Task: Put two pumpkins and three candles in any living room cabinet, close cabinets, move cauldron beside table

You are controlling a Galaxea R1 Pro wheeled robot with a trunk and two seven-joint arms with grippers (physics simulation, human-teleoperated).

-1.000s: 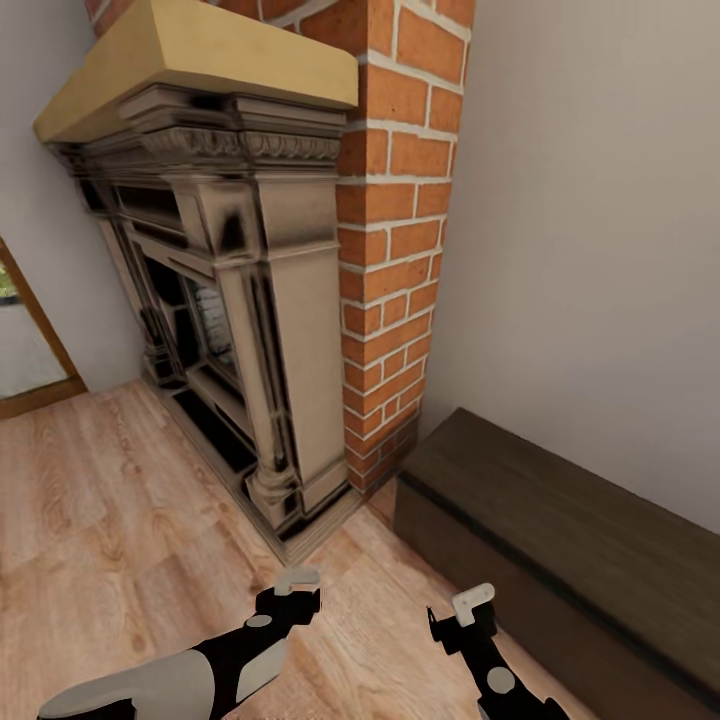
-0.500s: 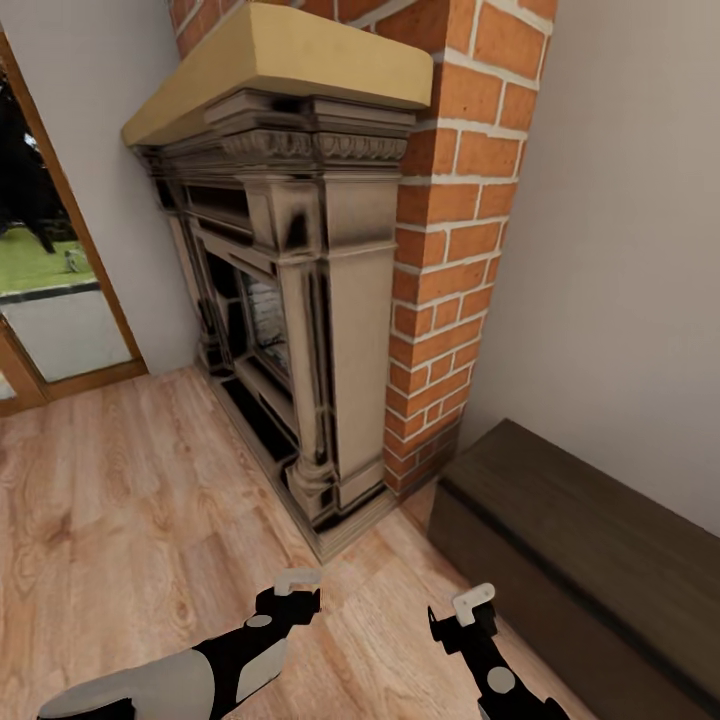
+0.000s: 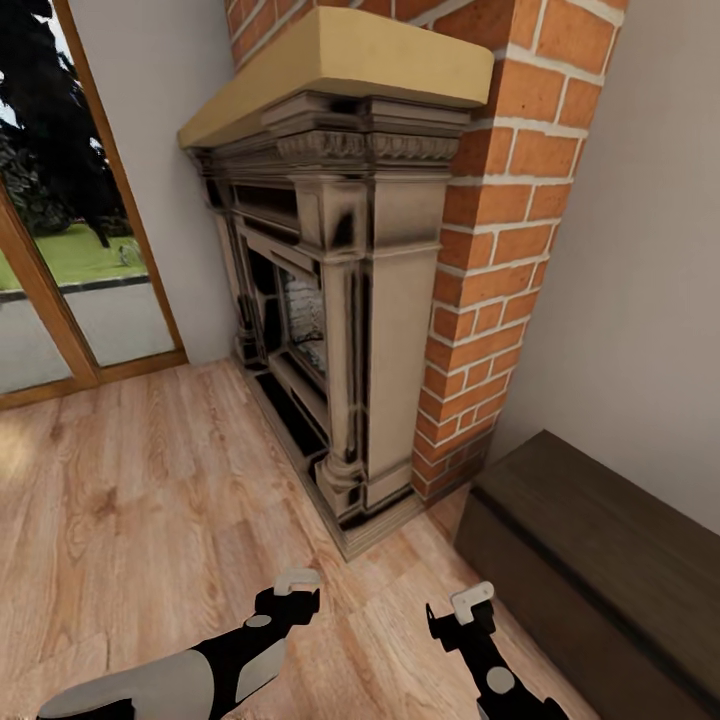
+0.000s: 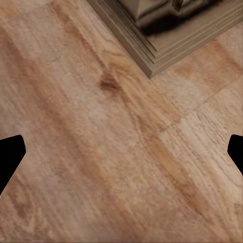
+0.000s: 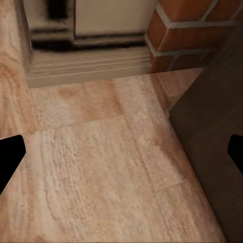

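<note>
Lying right of both wide-open, empty grippers [image 3: 290,590] [image 3: 462,608], the cabinet [image 3: 590,560] stands shut.

Head view looks forward and down at the fireplace [image 3: 350,300] and cabinet [image 3: 590,580]. Wrist views face the floor [image 4: 101,152] closely; all three share the fireplace base.
</note>
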